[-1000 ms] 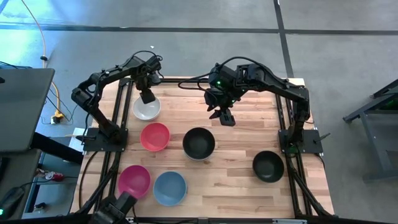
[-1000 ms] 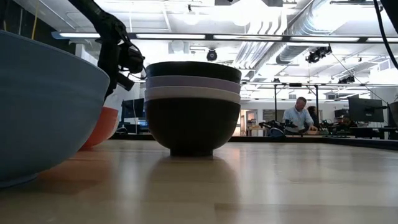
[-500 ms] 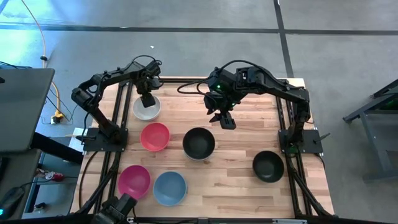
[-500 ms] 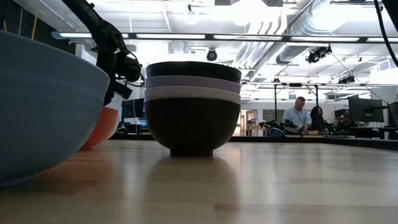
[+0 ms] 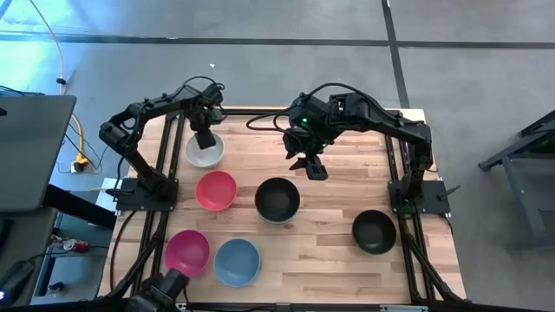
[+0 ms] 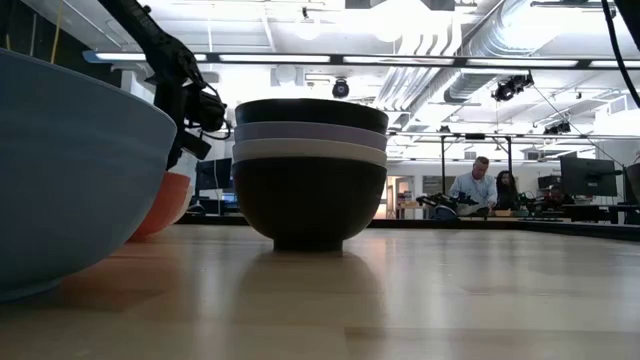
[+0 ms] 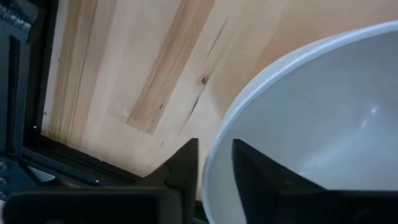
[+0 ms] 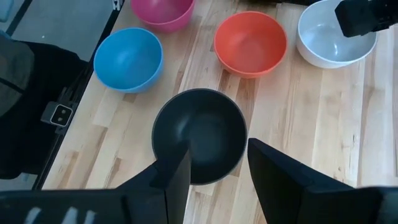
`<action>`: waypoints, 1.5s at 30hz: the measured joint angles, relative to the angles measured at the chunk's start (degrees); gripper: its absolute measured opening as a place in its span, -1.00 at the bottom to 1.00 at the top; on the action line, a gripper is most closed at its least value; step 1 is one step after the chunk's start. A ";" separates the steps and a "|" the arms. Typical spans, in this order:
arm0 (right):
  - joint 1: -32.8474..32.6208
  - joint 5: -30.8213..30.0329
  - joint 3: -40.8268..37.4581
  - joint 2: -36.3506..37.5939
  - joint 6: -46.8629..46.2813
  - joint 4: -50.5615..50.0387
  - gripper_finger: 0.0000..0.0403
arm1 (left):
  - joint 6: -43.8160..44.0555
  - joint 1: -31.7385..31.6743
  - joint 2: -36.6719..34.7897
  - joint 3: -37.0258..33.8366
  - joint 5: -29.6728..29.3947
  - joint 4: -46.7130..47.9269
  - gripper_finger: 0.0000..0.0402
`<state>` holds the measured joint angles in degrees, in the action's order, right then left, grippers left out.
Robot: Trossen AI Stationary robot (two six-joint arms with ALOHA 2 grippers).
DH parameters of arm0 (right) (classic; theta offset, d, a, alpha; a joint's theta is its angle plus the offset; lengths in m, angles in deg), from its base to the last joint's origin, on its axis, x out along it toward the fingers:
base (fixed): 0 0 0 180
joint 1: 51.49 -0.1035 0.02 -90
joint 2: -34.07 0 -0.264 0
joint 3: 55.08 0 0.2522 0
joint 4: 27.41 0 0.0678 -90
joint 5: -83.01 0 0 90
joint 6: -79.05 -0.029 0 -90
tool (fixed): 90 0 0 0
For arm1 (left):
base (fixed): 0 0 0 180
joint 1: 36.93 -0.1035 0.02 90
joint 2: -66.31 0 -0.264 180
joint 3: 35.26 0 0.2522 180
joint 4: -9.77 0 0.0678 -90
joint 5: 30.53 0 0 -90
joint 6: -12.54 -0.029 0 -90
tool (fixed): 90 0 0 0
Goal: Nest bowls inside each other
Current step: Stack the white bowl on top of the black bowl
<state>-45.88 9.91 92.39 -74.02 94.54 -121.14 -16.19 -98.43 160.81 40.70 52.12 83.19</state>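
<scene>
Your left claw [image 5: 205, 139] sits at the rim of the white bowl [image 5: 205, 152], fingers parted either side of the wall, not yet closed on it. Your right claw [image 5: 314, 166] hovers open and empty just behind the black stack [image 5: 277, 199] at mid-tabletop [image 5: 338, 251]. Red bowl [image 5: 216, 190], pink bowl [image 5: 187, 251], blue bowl [image 5: 237, 262] and a lone black bowl [image 5: 374, 230] lie loose. Step in hand: picking up white. Next, likely: close, lift, carry to the stack.
</scene>
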 joint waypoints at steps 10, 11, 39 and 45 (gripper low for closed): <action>0.00 0.00 -0.02 0.00 1.04 0.34 -0.25 | 0.44 -1.94 -0.07 0.09 2.60 0.47 -0.93; 0.00 0.00 0.00 0.00 1.17 0.51 -0.25 | 0.44 -1.92 -0.07 0.09 2.60 0.45 -0.93; 2.93 -6.15 -0.06 0.77 -1.93 -9.99 -0.25 | 7.25 6.62 0.02 28.08 12.72 20.80 -1.00; 6.41 -5.97 -0.06 5.70 -1.49 -7.66 -0.25 | 9.80 11.07 0.02 32.12 12.76 25.51 -1.00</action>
<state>-39.47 3.94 92.33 -68.33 93.05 -128.80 -6.39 -87.37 160.83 72.82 64.88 108.70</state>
